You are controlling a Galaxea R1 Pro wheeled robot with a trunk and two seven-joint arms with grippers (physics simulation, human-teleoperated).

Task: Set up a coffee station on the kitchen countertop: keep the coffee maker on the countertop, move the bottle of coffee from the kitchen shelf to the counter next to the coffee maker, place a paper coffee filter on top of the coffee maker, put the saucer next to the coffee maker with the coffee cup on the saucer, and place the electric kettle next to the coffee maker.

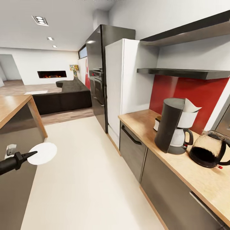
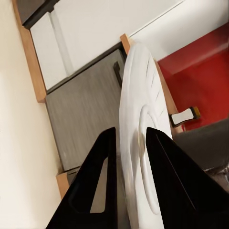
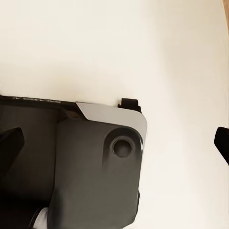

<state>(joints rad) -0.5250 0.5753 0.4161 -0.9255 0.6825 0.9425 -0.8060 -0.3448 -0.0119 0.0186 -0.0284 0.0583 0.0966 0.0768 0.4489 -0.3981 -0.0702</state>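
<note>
Left gripper (image 1: 32,155) closed on the saucer (image 1: 43,153) rim, disc projecting beyond its fingertips, well apart from the tabletop (image 1: 179,159). Saucer likely light, stiff, slippery, fragile; rim hold suited. Right gripper's fingers stood wide apart, empty.

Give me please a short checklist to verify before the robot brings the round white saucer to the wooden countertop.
1. Grip on the small round flat white saucer: ok. The left gripper has a black finger on each face of the disc.
2. Saucer level: cannot tell. The disc is held off the floor, but its tilt is not clear.
3. Free spot on the light wood-grain countertop: ok. Bare wood lies in front of the dark grey coffee maker.
4. Rounded black glassy kettle: ok, beside the coffee maker.
5. Paper filter: ok, on top of the coffee maker.
6. Right gripper: ok. It is open, with dark fingers at both edges.
</note>
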